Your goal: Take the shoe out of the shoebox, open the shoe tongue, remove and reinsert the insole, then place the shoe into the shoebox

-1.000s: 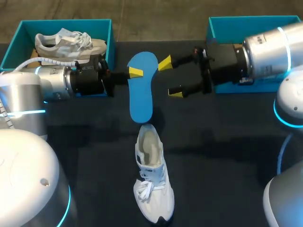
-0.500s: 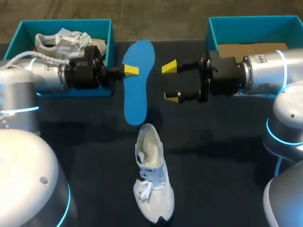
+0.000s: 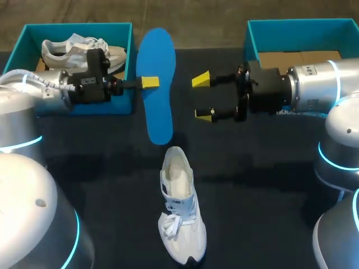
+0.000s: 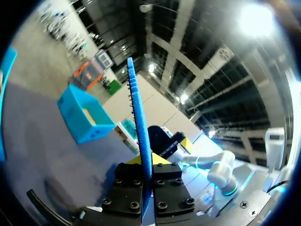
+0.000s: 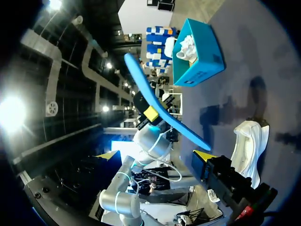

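Black table (image 3: 269,185); blue insole (image 3: 155,84) held above it, white shoe (image 3: 180,207) lying at 6 o'clock of the insole.
Head view: the insole is pinched at one long edge by the left gripper (image 3: 149,83); its long axis runs 12 to 6 o'clock, the near end aimed at the shoe's opening; the right gripper (image 3: 202,96) is spread wide and empty at 3 o'clock, apart from the insole; the left arm is judged nearer for reinsertion. Left wrist view: the insole is seen edge-on, clamped between both fingers; no shoe is shown. Right wrist view: the insole nearly edge-on, the shoe beyond, and a teal shoebox (image 5: 197,52) are shown.
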